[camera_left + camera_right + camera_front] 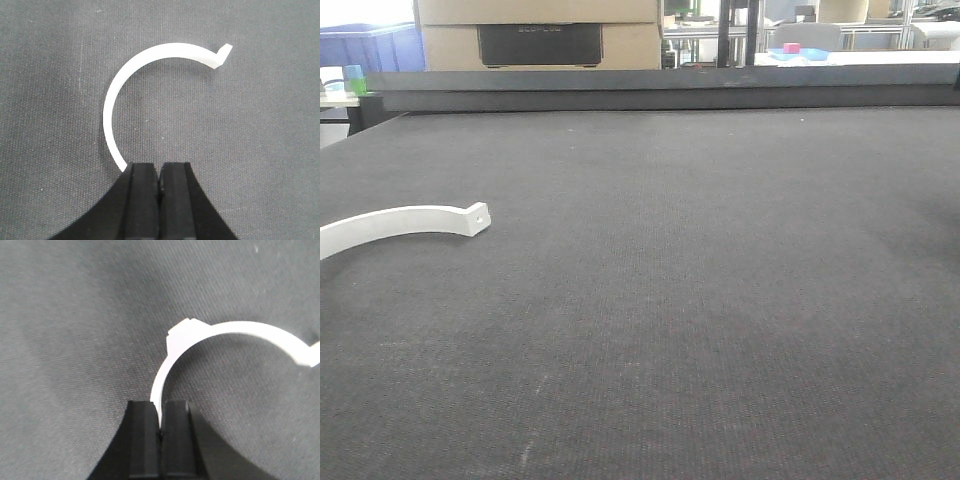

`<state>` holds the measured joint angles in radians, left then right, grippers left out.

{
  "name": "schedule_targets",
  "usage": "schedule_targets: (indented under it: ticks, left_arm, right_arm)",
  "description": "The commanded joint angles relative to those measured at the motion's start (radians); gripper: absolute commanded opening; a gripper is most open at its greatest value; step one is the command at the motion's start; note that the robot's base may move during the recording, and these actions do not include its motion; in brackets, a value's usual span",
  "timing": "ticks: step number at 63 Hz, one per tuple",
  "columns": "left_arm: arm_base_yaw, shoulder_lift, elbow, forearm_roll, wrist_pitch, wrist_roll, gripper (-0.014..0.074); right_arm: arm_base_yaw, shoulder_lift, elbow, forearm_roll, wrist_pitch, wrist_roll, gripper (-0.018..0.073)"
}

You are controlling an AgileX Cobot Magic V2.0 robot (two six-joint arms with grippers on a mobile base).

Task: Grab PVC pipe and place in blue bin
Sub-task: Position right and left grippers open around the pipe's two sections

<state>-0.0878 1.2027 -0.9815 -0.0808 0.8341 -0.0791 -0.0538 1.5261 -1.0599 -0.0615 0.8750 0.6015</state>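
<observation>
1. The PVC pipe [400, 220] is lying flat on the dark table [720, 300], far over on its left side.
2. The left gripper [160, 167] is pressing its jaws together with nothing between them. One end of the pipe [108, 107] is hiding behind its tip.
3. The right gripper [160, 407] is pressing its jaws together too. A white curved piece [250, 329] is running in behind its tip. I cannot tell if it is the same pipe.

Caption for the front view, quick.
Curved white PVC pipe lies far left on the dark table, holed end pointing right.
</observation>
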Motion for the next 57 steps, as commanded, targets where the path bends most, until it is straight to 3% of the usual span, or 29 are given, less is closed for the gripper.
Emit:
schedule_targets:
  ticks: [1,8,14,57]
  left_arm:
    - [0.003,-0.002,0.001,-0.009,-0.003,0.001,-0.0111]
    - [0.003,-0.002,0.001,-0.009,-0.003,0.001,-0.0111]
    - [0.003,-0.003,0.001,-0.009,0.0,0.001,-0.0111]
    - [0.003,-0.003,0.001,-0.009,0.016,0.001,-0.0111]
  right_arm:
    - [-0.005,0.047,-0.031,-0.014,0.053,0.017,-0.0053]
    - [-0.005,0.073,-0.034,-0.014,0.034,0.017,0.0114]
    - [-0.005,0.086,-0.034,-0.014,-0.001,0.019,0.0198]
    - [-0.037,0.158,-0.034,-0.005,-0.053,0.052,0.0202]
